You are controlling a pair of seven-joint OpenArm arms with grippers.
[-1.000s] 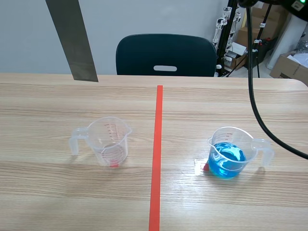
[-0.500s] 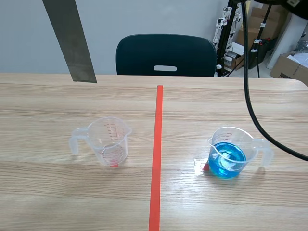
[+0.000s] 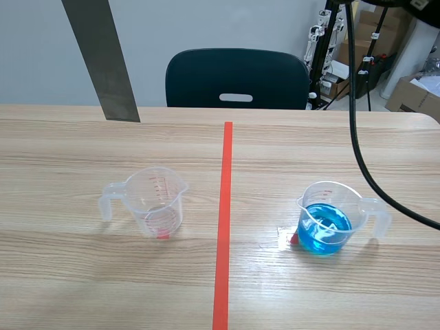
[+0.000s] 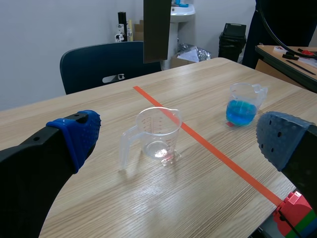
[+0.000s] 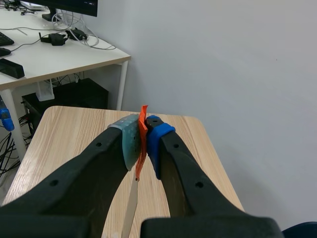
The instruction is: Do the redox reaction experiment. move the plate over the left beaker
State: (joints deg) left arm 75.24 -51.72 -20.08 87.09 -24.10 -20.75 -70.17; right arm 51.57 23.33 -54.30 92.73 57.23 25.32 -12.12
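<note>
Plate [image 3: 102, 58]: grey metal strip hanging tilted in the air, with its top end out of the scene view. Its lower end sits above the far part of the surface [image 3: 69, 275], beyond the left beaker [image 3: 157, 201] and not over it. Surface is pale wood grain, with a dark blue chair [image 3: 237, 77] pushed up behind its far edge. Black cable [image 3: 357, 137] drops in from the upper right of the scene view and runs off on the right side. Right fingers [image 5: 130, 144] are closed on the plate: the thin strip is pinched edge-on between the two pads, an orange scrap shows at the clamped end, and the rest runs down under the fingers. Left fingers [image 4: 79, 136] are spread wide apart with nothing between them. In the left wrist view they are raised above the near part of the surface, with the left beaker ahead and the plate farther on behind it. Left beaker is a clear plastic measuring jug, upright and empty, with red scale marks and its handle pointing away from the tape line [image 3: 223, 220]. Right beaker [image 3: 328, 218] is the same type, upright on the other side of the line, roughly half full of blue liquid, with its handle pointing outward. The two beakers are well apart.
</note>
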